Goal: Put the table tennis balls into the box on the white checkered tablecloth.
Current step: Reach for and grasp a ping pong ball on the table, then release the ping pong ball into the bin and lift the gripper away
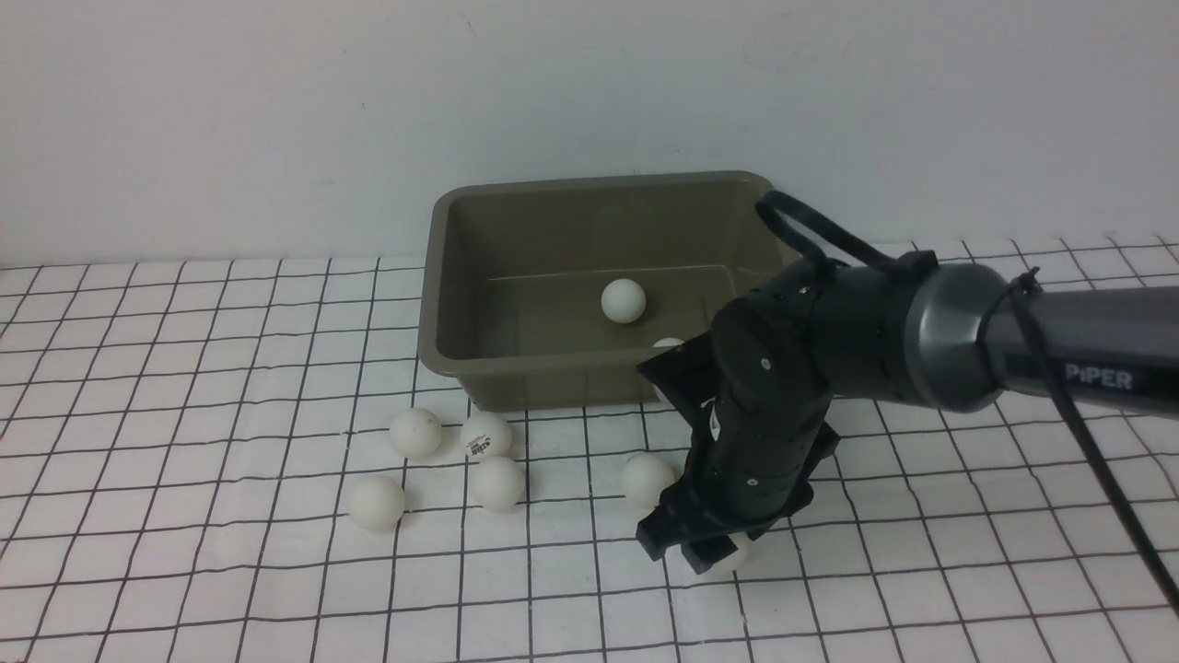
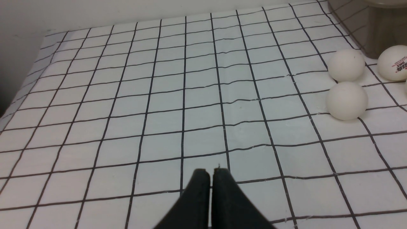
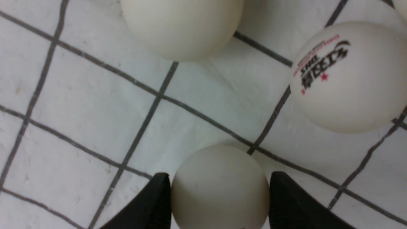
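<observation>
The olive-grey box (image 1: 589, 184) stands at the back of the white checkered tablecloth (image 1: 184, 368). Two table tennis balls (image 1: 624, 300) lie inside it. Several more balls (image 1: 485, 434) lie on the cloth in front of it. My right gripper (image 1: 709, 551) points down at the cloth, right of a loose ball (image 1: 647, 479). In the right wrist view its two fingers (image 3: 152, 203) press both sides of one white ball (image 3: 219, 187). My left gripper (image 2: 211, 173) is shut on nothing, low over bare cloth, and does not show in the front view.
In the right wrist view a plain ball (image 3: 181, 25) and a ball with a printed logo (image 3: 349, 76) lie close beyond the held one. The left wrist view shows three balls (image 2: 347, 100) beside the box's corner (image 2: 375, 28). A white wall rises behind the box.
</observation>
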